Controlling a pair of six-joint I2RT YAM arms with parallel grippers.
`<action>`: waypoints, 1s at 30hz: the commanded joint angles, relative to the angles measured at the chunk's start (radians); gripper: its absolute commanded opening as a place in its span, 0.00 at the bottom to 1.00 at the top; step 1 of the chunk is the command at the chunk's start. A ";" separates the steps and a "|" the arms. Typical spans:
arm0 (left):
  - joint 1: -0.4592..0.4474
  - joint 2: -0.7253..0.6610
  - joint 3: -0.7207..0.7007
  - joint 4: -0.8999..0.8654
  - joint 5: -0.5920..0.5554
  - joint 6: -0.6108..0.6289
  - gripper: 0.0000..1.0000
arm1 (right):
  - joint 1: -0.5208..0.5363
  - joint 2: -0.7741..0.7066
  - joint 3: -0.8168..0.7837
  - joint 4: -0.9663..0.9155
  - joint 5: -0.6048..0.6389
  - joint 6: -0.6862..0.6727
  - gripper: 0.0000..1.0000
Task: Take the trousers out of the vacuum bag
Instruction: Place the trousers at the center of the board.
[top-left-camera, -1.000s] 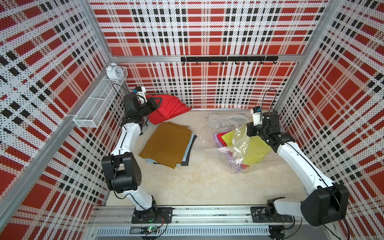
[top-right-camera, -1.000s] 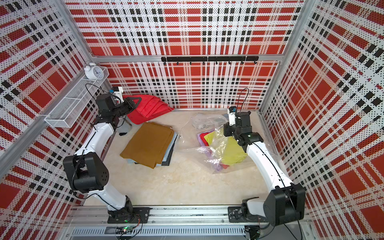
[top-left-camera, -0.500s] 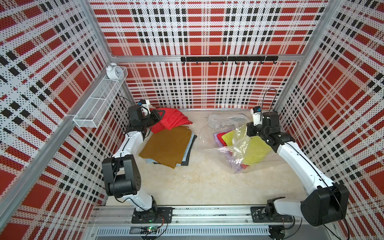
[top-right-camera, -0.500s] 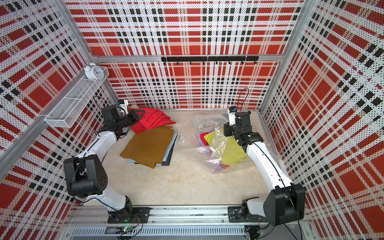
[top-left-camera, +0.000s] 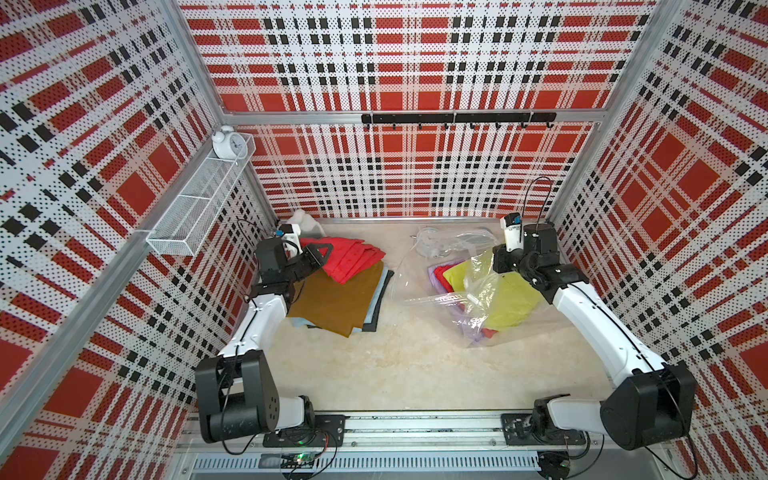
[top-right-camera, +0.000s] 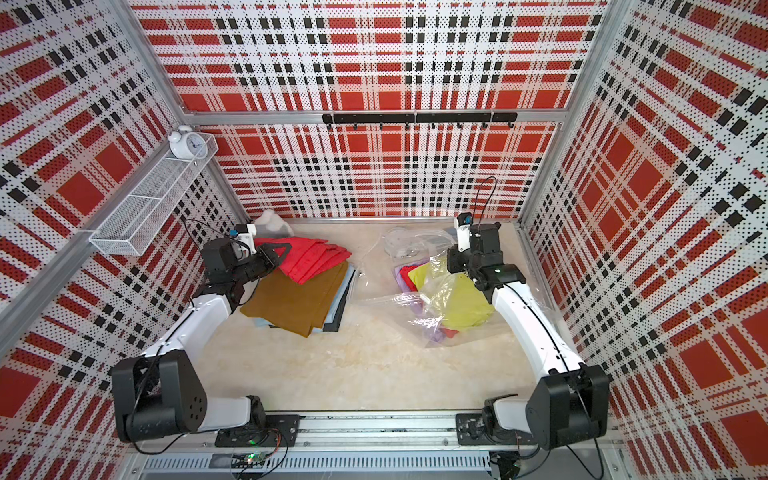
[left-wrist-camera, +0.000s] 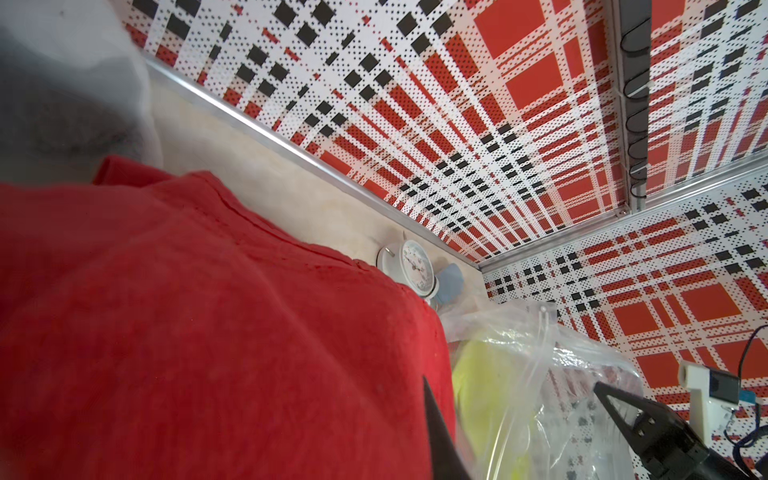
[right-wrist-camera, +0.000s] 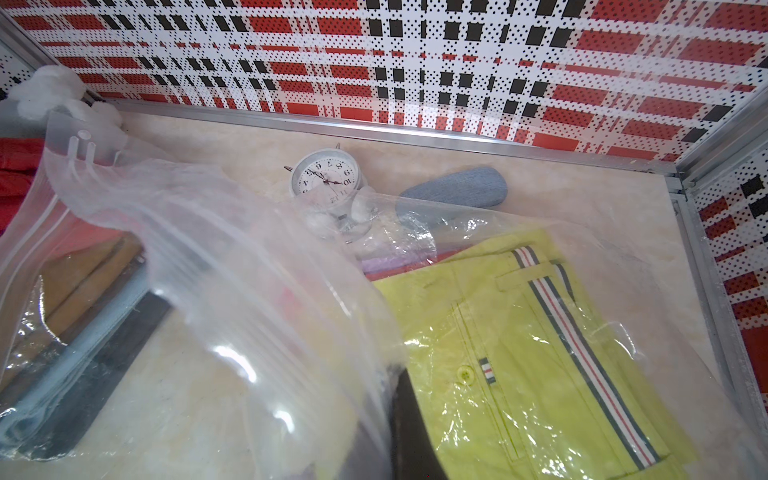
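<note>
Left jaws clamp red trousers (top-left-camera: 353, 259), tabletop (top-left-camera: 395, 365) 10 o'clock; one jaw buried under cloth. Right jaws closed, pinching vacuum bag (top-left-camera: 478, 286) film, 2 o'clock; tips blurred behind plastic. Yellow-green trousers (right-wrist-camera: 519, 353) inside bag, lilac pair (right-wrist-camera: 386, 264) barely visible.

Beige tabletop (top-left-camera: 395, 365) w/ folded trousers stack (top-left-camera: 332, 303), vacuum bag (top-left-camera: 478, 299), alarm clock (right-wrist-camera: 326, 178), grey case (right-wrist-camera: 455, 189) & plush toy (top-left-camera: 306, 220).

A white alarm clock (right-wrist-camera: 326, 180) and a grey-blue case (right-wrist-camera: 455, 189) lie side by side ahead of the right gripper (top-left-camera: 498, 262); a plush toy (top-left-camera: 305, 220) sits close beside the left gripper (top-left-camera: 321, 254).
</note>
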 joint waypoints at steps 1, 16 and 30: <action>-0.001 -0.075 -0.026 0.008 0.014 0.007 0.00 | -0.011 0.012 0.027 0.015 0.004 -0.005 0.00; 0.000 -0.180 -0.157 -0.227 -0.011 0.066 0.00 | -0.011 -0.002 0.012 0.019 0.002 0.000 0.00; 0.023 -0.225 -0.214 -0.299 0.023 0.035 0.00 | -0.011 0.015 0.009 0.029 -0.013 0.006 0.00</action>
